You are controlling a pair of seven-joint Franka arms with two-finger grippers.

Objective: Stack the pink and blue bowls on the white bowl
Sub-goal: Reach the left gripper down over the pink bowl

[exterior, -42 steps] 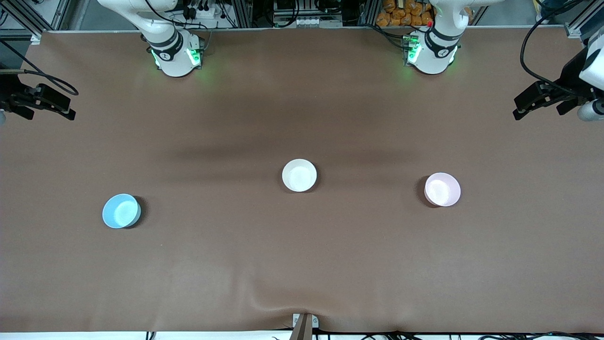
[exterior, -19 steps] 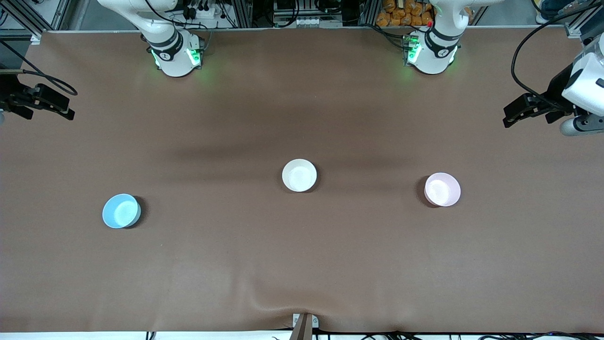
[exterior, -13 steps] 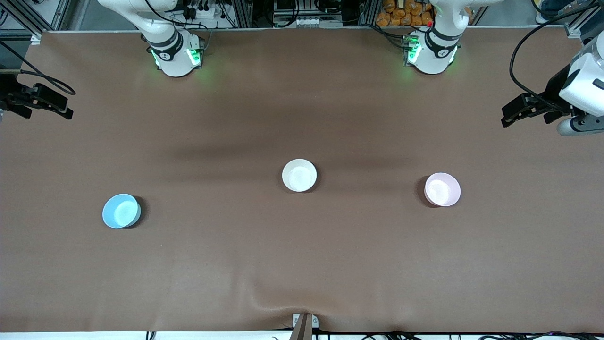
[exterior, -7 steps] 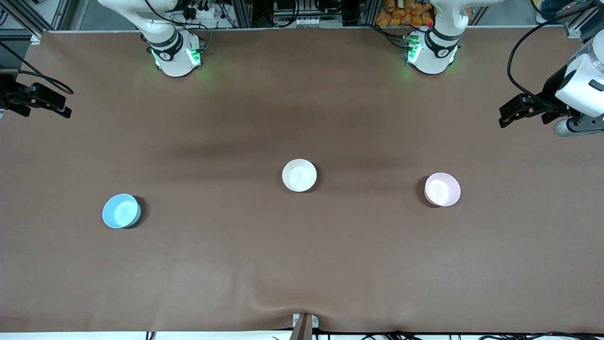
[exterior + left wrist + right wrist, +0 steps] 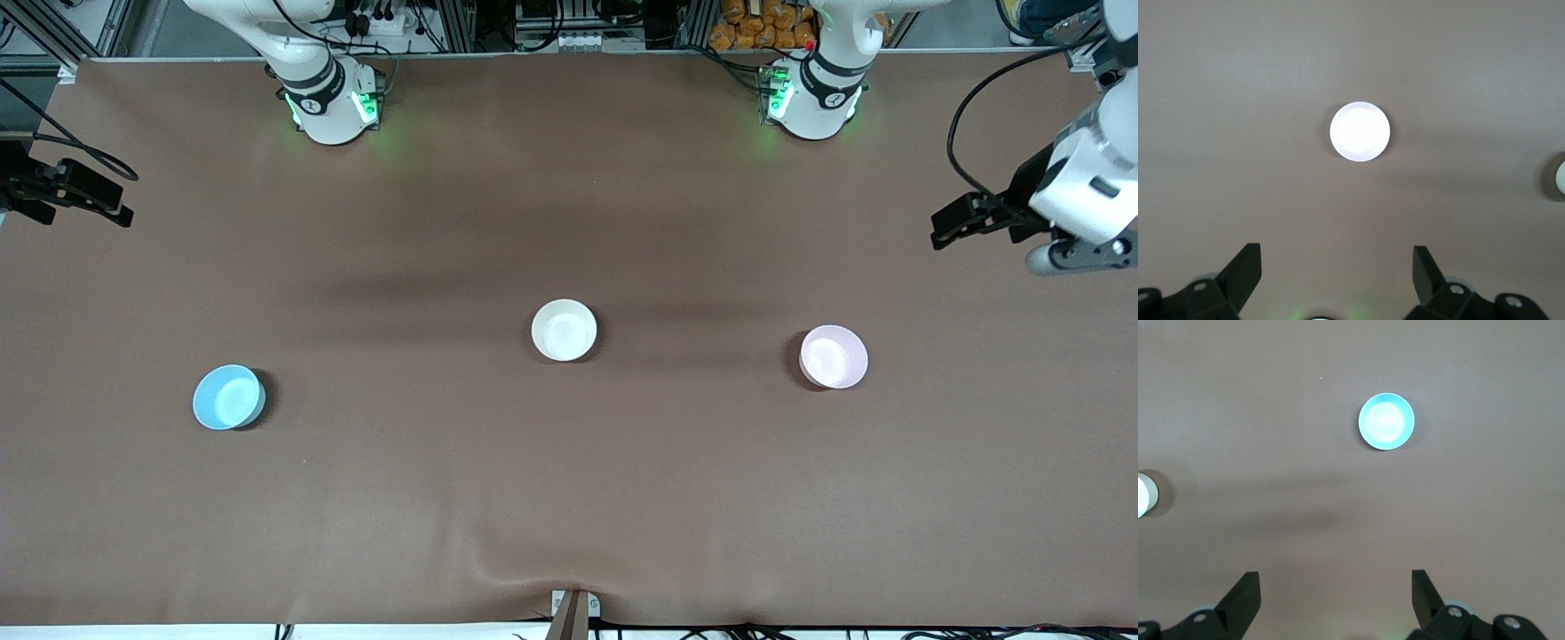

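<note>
White bowl (image 5: 564, 330): mid-bench, upright and empty, roughly level between the two arm bases and nearer the front camera than either. It is the stack's base.
Pink bowl (image 5: 833, 356): toward the left arm's end of the bench, mouth up, a little nearer the front edge than the white bowl and well apart from it. In the left wrist view it shows washed out, almost white (image 5: 1360, 131).
Blue bowl (image 5: 228, 397): toward the right arm's end, closer to the front edge than the other two, mouth up, well apart from the white bowl.
Left gripper (image 5: 956, 222): up in the air over the left arm's end edge of the bench. Its fingers (image 5: 1245, 268) stand wide apart and carry nothing.
Right gripper (image 5: 84, 197): over the opposite end edge, fingers (image 5: 1243, 595) equally wide and empty.
Key relation: each bowl has its own arm nearer — pink lies inward from the left gripper and toward the front edge, blue likewise from the right gripper.
Axis: round bowls, no long axis and no facing — any rim point serves.
Progress: judged from the layout, nothing stacked yet.
Likely next: one finger inside the rim, one outside.
</note>
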